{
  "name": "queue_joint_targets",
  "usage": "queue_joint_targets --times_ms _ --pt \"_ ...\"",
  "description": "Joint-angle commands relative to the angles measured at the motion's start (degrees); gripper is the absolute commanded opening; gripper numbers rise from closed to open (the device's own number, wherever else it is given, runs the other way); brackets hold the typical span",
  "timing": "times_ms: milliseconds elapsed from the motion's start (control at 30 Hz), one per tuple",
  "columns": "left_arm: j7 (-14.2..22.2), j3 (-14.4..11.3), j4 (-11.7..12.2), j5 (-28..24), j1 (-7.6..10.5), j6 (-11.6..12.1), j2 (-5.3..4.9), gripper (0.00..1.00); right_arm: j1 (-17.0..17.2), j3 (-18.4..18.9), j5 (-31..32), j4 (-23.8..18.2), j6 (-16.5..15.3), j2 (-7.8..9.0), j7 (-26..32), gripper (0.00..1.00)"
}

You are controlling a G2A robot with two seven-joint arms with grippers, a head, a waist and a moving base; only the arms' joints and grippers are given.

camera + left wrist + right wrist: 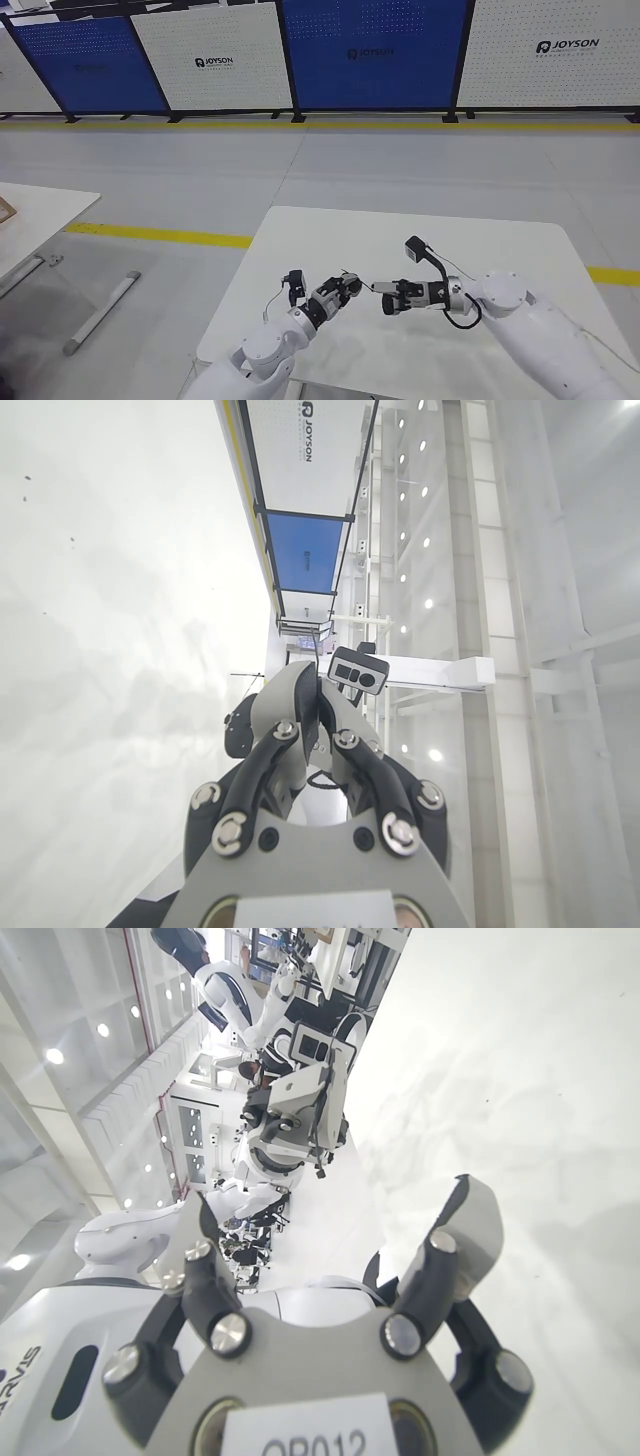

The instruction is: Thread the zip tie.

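So, the zip tie [317,650] is pinched between the left gripper's [315,685] closed fingers, tail poking out above the desk [480,240]. The right gripper [332,1198] sits just beside, fingers spread wide, empty. I'd hold the left steady and line the right up square on it.

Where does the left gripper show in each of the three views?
Top view: left gripper low centre-left, over the table, facing the right gripper.
Left wrist view: left gripper close up, jaws shut on the zip tie.
Right wrist view: left gripper farther off, past the open right gripper, beside the table edge.
Shared landmark: the white table.
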State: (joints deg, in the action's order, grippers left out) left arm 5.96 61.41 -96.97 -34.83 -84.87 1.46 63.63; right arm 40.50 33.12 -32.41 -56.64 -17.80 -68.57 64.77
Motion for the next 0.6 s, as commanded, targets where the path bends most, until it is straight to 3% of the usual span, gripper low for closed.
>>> queue_joint_targets --times_ms 0,167,267,567 --pt "0.02 0.12 -0.04 0.10 -0.10 -0.01 0.05 0.00 0.11 0.26 0.31 -0.10 0.38 -0.11 0.23 0.33" --pt "0.13 0.17 -0.09 0.55 -0.22 -0.05 0.21 0.00 0.35 0.99 0.40 0.24 0.97 -0.46 1.14 0.26" --pt "0.23 0.24 -0.30 0.84 -0.50 0.08 0.27 0.00 0.35 1.26 0.32 0.66 1.37 -0.72 1.71 0.13" --pt "1.00 0.30 -1.07 2.46 -1.63 0.34 0.39 0.00 0.16 2.02 0.57 1.91 2.03 -1.64 3.06 0.17"
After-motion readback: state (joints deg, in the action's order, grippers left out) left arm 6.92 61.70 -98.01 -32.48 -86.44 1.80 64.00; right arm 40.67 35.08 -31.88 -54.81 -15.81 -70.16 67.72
